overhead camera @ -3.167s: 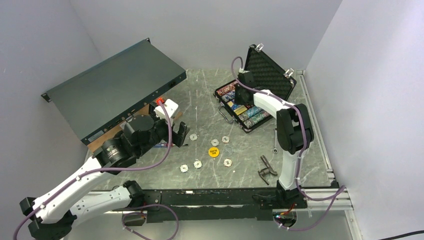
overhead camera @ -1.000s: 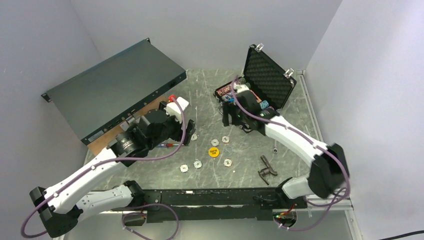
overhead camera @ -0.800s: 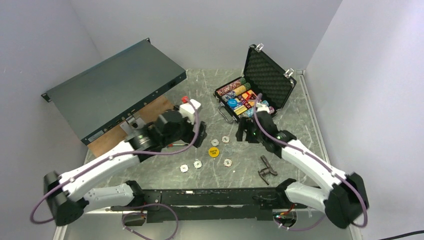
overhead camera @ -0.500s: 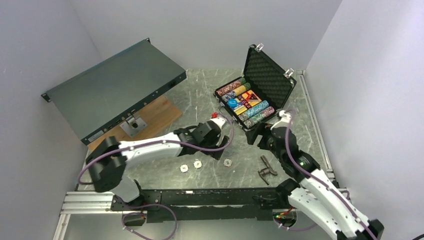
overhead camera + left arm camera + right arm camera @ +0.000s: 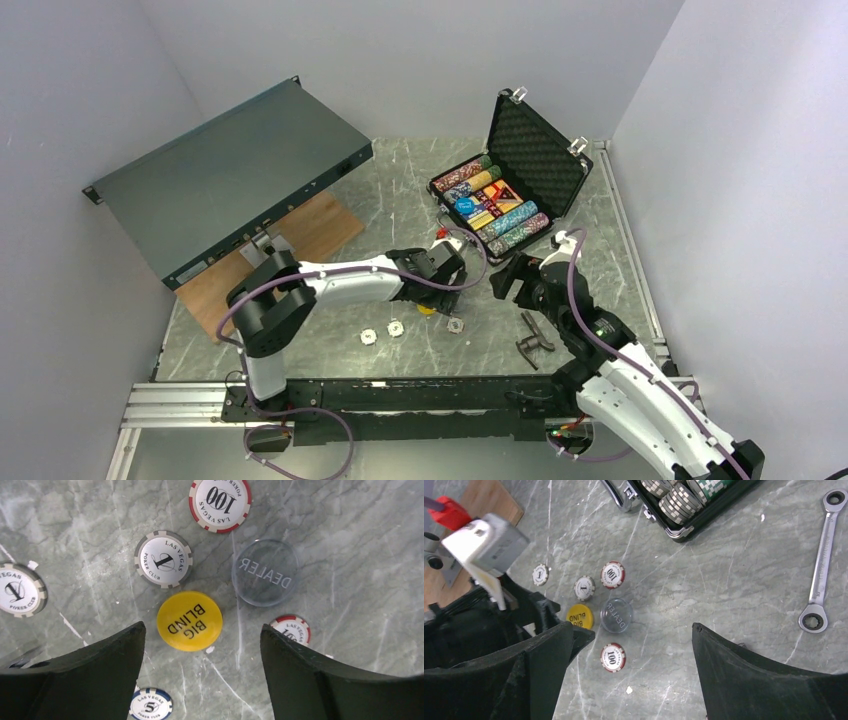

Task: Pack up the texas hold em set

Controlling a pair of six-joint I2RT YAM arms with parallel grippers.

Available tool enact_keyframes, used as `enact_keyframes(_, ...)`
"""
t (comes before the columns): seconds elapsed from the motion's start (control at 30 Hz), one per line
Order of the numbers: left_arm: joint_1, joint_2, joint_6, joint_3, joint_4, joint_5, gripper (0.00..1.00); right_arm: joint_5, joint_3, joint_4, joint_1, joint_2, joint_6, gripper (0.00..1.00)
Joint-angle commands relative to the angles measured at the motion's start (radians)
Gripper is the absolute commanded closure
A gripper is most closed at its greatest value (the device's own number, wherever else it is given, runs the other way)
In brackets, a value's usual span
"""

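Observation:
The black briefcase lies open at the back right, foam lid up, with rows of poker chips inside. Loose chips lie on the table in front of it. In the left wrist view my left gripper stands open just above the table. The yellow BIG BLIND disc is between its fingertips, with a clear DEALER disc and a 1 chip beyond. My right gripper hangs open and empty higher up, above a 100 chip. The card decks are visible in the middle of the open case.
A dark rack unit leans at the back left over a wooden board. A silver wrench lies right of the chips and a black tool lies near the front. The case's metal handle sticks out toward the chips.
My left gripper swung right from beside the board to sit low over the yellow disc. My right gripper pulled back from the briefcase to the table in front of it.

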Motion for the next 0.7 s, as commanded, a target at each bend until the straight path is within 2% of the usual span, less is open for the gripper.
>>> enact_keyframes(0.0,-0.003,0.040,-0.002,0.038,-0.002,-0.008,0.17,-0.010,0.006,0.016,-0.001,-0.005,0.002,0.10)
enact_keyframes(0.4,-0.002,0.079,0.032,0.025,0.001,-0.042,0.23,-0.029,-0.005,0.024,-0.002,0.013,0.014,0.10)
enact_keyframes(0.67,-0.002,0.089,0.042,0.008,0.013,-0.056,0.40,-0.049,-0.010,0.043,-0.001,0.047,0.023,0.10)
